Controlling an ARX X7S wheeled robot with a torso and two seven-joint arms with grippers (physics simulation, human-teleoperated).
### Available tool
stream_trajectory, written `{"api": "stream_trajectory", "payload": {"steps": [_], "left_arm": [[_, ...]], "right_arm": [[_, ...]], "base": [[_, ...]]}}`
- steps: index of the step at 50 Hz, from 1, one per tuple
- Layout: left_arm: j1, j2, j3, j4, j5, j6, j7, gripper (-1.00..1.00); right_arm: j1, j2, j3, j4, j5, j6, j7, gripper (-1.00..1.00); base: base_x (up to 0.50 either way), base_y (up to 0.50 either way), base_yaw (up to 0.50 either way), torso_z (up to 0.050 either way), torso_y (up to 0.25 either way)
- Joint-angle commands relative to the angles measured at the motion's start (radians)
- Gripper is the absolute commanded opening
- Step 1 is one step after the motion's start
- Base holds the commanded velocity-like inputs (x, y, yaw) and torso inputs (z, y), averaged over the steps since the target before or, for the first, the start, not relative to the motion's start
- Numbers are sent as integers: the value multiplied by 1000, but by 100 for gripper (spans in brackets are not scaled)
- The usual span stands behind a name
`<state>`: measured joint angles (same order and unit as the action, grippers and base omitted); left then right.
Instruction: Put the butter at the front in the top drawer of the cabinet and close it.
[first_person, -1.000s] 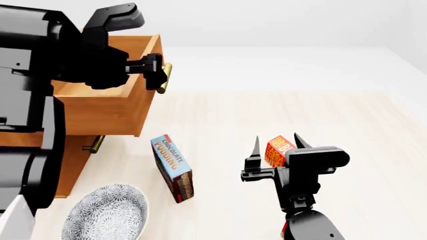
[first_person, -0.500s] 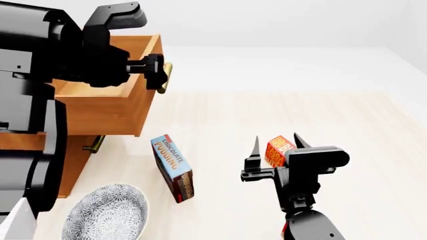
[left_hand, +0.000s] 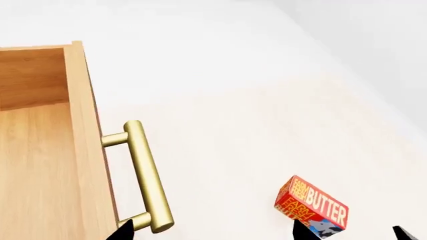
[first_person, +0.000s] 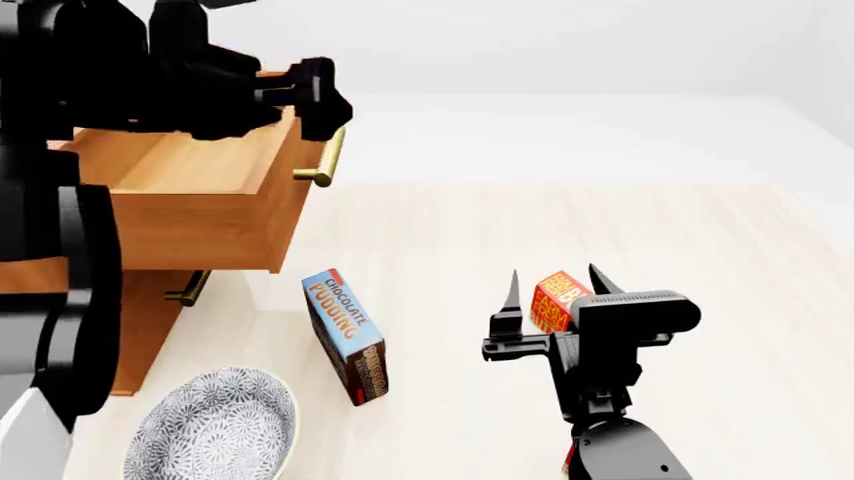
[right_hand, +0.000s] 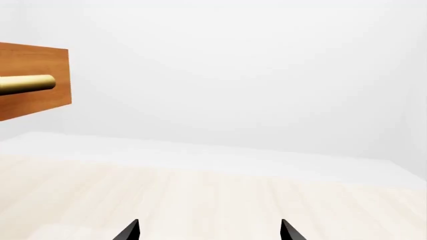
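Note:
The cabinet (first_person: 140, 335) stands at the left with its top drawer (first_person: 200, 215) pulled out and showing a bare wooden inside (left_hand: 33, 165). My left gripper (first_person: 318, 100) (left_hand: 212, 231) hangs open just above the drawer's brass handle (first_person: 320, 160) (left_hand: 143, 175), holding nothing. A red-orange butter carton (first_person: 558, 300) (left_hand: 311, 205) lies on the pale floor. In the head view it shows between the spread fingers of my right gripper (first_person: 554, 288) (right_hand: 209, 231), which is open. The right wrist view shows only floor between those fingers, so the carton sits lower than they do.
A blue-and-brown chocolate pudding box (first_person: 347, 335) stands between the cabinet and my right arm. A patterned bowl (first_person: 214, 425) sits in front of the cabinet. The lower drawer's handle (first_person: 187, 288) peeks out under the top drawer. A red sliver (first_person: 566, 462) shows beside my right forearm.
My left gripper has come off the drawer handle and risen above the drawer front. The right gripper and the butter carton have stayed where they were.

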<state>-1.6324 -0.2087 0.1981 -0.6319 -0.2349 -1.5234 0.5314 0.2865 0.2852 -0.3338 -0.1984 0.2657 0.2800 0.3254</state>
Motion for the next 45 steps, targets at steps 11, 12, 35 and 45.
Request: {"api": "stream_trajectory", "payload": {"steps": [11,12,35,45], "left_arm": [[199,-13,-166,502,-48,29,-109,100],[213,-11,-178,531,-47,35,-117,100],[487,73,-390,1089,-52,134,-244,100],[609,83,-403,1221,-48,208,-266,100]], "right_arm": [[-3,8,-6,-4,3,-5,6,100],[-4,9,-6,-5,3,-6,7,100],[-2,14,-15,-13,5,0,16,100],[5,14,-19,-14,7,4,20,100]], "base": [[0,0,0,0,0],[0,0,0,0,0],[0,0,0,0,0],[0,0,0,0,0]]}}
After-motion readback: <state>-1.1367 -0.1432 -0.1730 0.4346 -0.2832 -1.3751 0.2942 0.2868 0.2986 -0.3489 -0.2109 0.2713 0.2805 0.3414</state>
